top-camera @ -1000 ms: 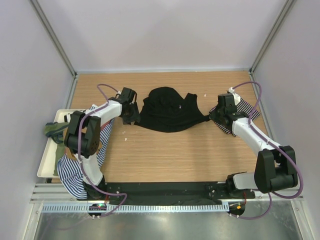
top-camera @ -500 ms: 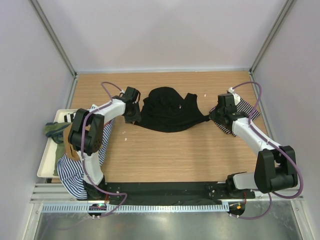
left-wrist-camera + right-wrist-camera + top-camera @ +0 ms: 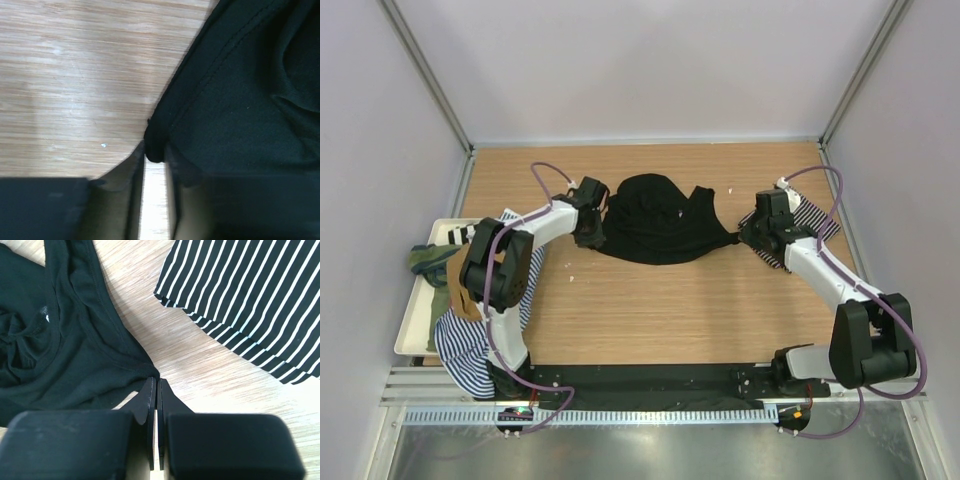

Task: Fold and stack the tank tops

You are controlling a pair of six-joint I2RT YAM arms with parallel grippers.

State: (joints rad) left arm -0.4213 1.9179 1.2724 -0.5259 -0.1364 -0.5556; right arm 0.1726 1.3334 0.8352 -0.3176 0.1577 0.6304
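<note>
The black top point(image 3: 655, 225) lies crumpled and spread wide, its middle bunched into folds and its two lower corners drawn out to points. At its right corner is my right gripper point(image 3: 156, 385), jaws clenched together with the hem of that corner pinched between the tips. At its left corner is my left gripper point(image 3: 152, 161). There the jaws stand narrow on either side of the bunched corner, and the cloth fills the gap at the tips. I cannot tell whether they are clamped firmly on it or only flank it.

Just to the right of the black top, apart from it with bare wood between, a black-and-white striped top point(image 3: 250, 300) lies flat, partly under my right arm. Well to the left of the black top, past my left arm, a white tray point(image 3: 410, 335) sits at the edge. A green top point(image 3: 425, 258) is heaped at its far end and hangs over the rim. A tan top point(image 3: 458, 298) sits nearer, and a blue-and-white striped top point(image 3: 460, 345) spills over the tray's near corner. The wooden table point(image 3: 670, 310) shows bare on the near side of the black top.
</note>
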